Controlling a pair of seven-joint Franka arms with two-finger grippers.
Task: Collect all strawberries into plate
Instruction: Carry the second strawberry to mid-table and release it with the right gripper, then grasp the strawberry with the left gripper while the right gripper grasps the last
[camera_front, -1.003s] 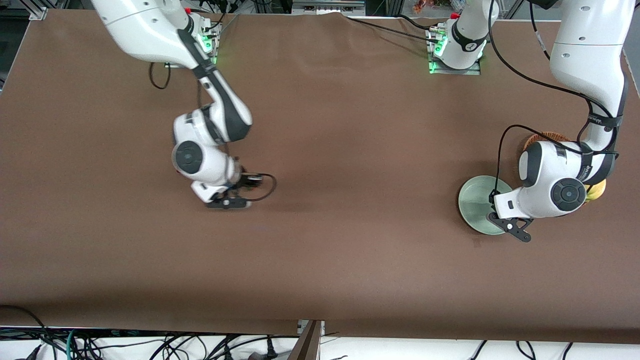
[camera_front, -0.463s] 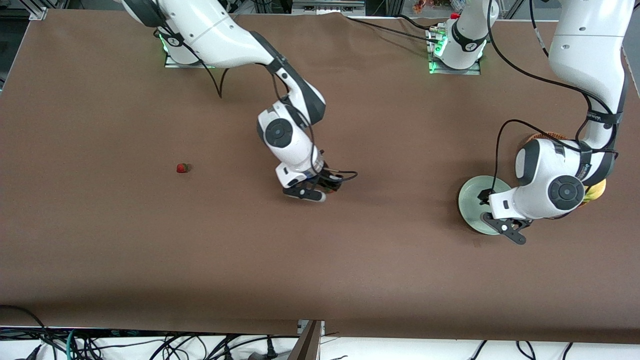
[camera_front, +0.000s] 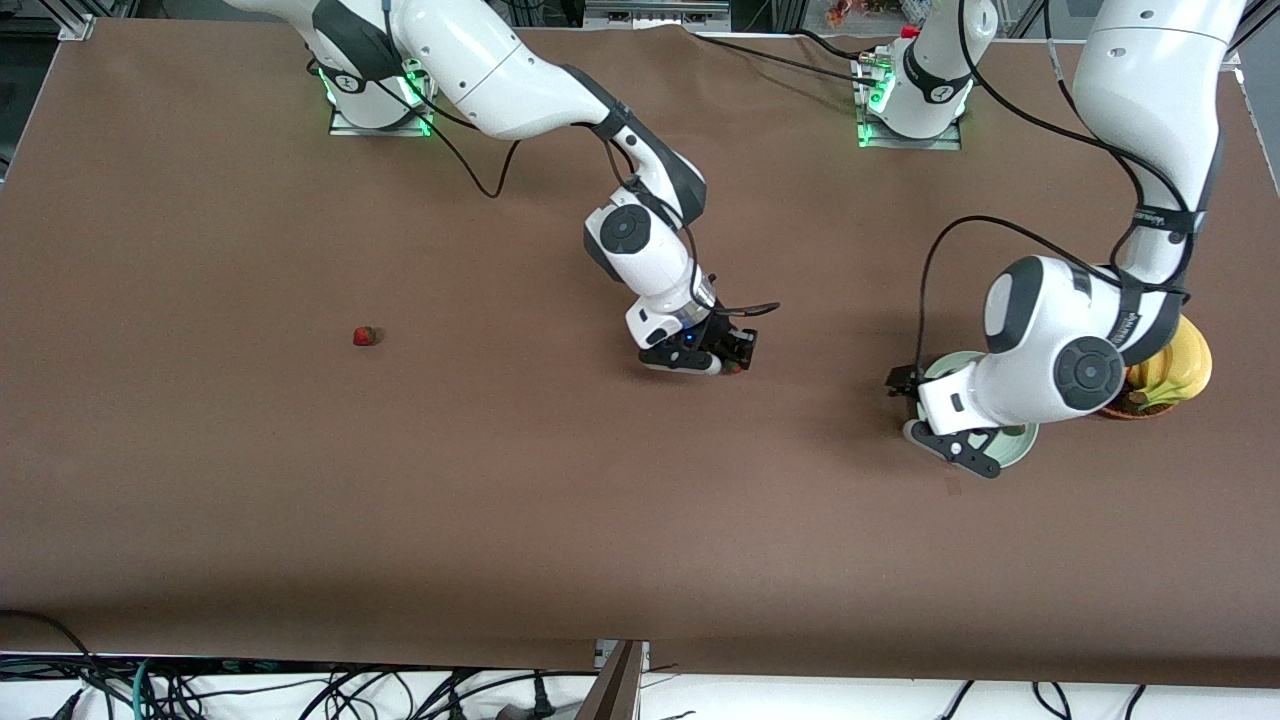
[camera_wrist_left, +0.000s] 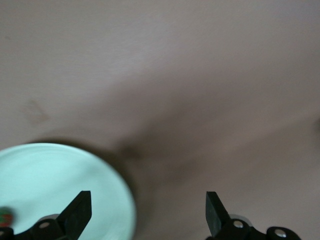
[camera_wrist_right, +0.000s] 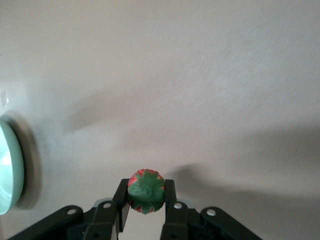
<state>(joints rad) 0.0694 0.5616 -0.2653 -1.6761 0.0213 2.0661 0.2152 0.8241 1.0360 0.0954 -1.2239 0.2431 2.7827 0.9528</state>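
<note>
plate (camera_front: 1020, 446) sits at the left arm's end of the table, one strawberry (camera_wrist_left: 5, 218) in it. basket (camera_front: 1135, 406) stands close to the plate. another strawberry (camera_front: 366, 336) lies well apart, toward the right arm's end.

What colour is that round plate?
Pale mint green; the plate shows best in the left wrist view.

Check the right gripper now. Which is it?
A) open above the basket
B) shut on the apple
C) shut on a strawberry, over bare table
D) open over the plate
C: in the right wrist view the right gripper has its fingers pressed on both sides of a strawberry, leafy top showing, with only brown table under it and the plate off to one edge.
</note>
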